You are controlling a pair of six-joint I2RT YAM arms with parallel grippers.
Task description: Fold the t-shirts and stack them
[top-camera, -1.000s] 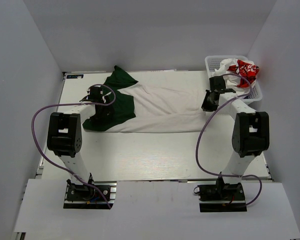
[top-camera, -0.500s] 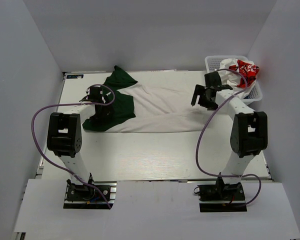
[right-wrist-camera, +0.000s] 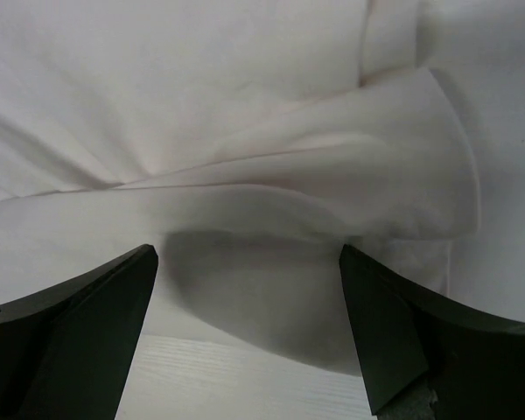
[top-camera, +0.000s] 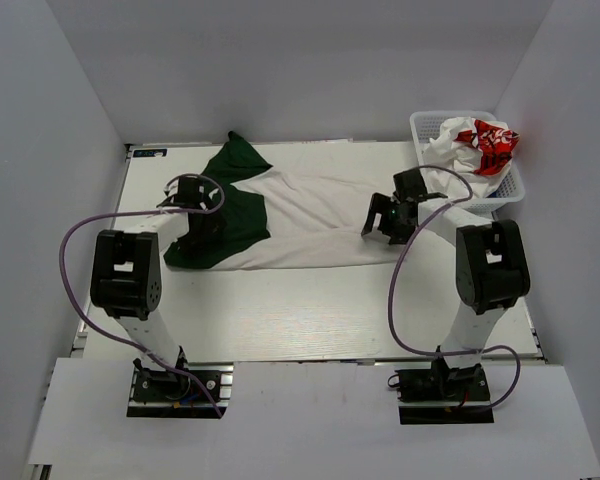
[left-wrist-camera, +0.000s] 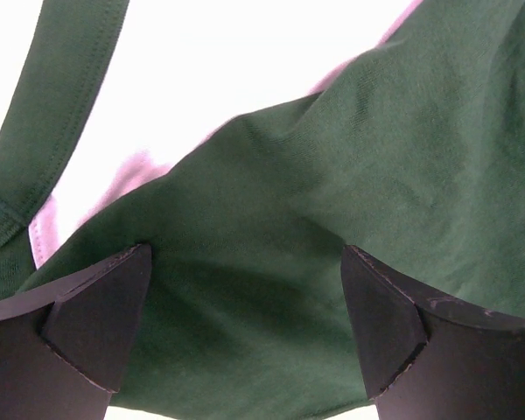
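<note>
An off-white t-shirt (top-camera: 320, 215) with dark green sleeves (top-camera: 238, 160) lies spread across the white table, collar end to the left. My left gripper (top-camera: 202, 228) hovers open over the green sleeve part at the shirt's left end. In the left wrist view, green cloth (left-wrist-camera: 376, 157) fills the space between the spread fingers of that gripper (left-wrist-camera: 245, 332). My right gripper (top-camera: 378, 222) is open over the shirt's right hem. The right wrist view shows creased white cloth (right-wrist-camera: 245, 131) lying loose below this gripper (right-wrist-camera: 249, 324). A white t-shirt with red print (top-camera: 485, 140) lies crumpled in the basket.
A white plastic basket (top-camera: 420, 125) stands at the table's back right corner, close behind the right arm. Grey walls enclose the table on three sides. Bare white tabletop (top-camera: 300, 310) stretches in front of the shirt towards the arm bases.
My right gripper has opened and moved left and nearer, from beside the basket to over the shirt's right hem. The left arm has stayed put.
</note>
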